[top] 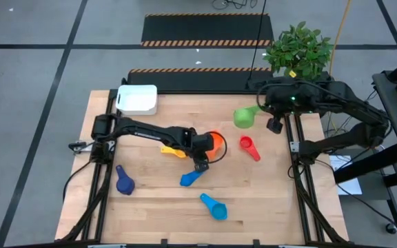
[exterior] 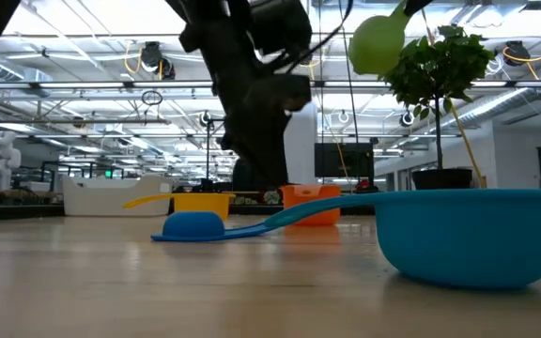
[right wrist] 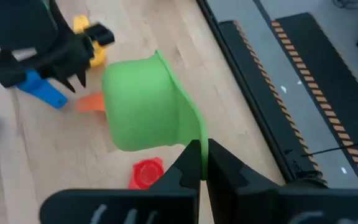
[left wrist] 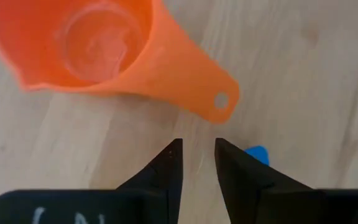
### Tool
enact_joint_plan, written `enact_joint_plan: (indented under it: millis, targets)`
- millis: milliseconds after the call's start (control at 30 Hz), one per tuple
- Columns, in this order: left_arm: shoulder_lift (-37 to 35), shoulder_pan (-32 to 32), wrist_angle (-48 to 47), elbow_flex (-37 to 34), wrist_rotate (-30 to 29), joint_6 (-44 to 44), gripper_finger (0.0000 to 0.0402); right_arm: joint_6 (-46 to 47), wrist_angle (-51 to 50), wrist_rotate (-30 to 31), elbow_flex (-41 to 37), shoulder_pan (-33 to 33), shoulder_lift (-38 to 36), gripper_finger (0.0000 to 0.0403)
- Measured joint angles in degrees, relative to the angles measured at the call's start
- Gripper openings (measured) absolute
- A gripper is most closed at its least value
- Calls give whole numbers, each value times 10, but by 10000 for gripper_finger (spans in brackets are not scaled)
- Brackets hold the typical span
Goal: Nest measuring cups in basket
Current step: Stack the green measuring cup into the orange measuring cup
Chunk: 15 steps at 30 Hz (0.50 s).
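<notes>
- Cups lie scattered on the wooden table (top: 253, 186); the white basket (top: 138, 99) sits at the far left corner, nothing visible inside.
- Right gripper (right wrist: 201, 154) is clamped on the flat handle of the green cup (right wrist: 146, 104), holding it raised near the table's far right edge, bowl tipped sideways.
- Left gripper (left wrist: 197, 163) hovers at mid-table, fingers slightly parted and holding nothing, tips just short of the orange cup's (left wrist: 104, 50) handle end.
- Orange cup rests upright, translucent, hole in its handle.
- Yellow cup (top: 171, 149) lies just beside the left arm.
- Red cup (top: 248, 147) lies right of the orange one.
- Dark blue cup (top: 124, 182), and two lighter blue cups (top: 191, 178) (top: 214, 207), lie nearer the front.
</notes>
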Motion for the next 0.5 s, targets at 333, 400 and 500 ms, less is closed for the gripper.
enact_joint_plan:
  millis: [333, 400, 500]
  targets:
    - [46, 1, 78, 0, 0, -18, 92, 0, 11, -20, -4, 1, -22, 0]
    - [50, 0, 135, 0, 0, -19, 92, 0, 11, -29, -4, 1, -24, 0]
    - [57, 0, 209, -1, -17, -19, 92, 7, 11, -30, -4, 1, -26, 0]
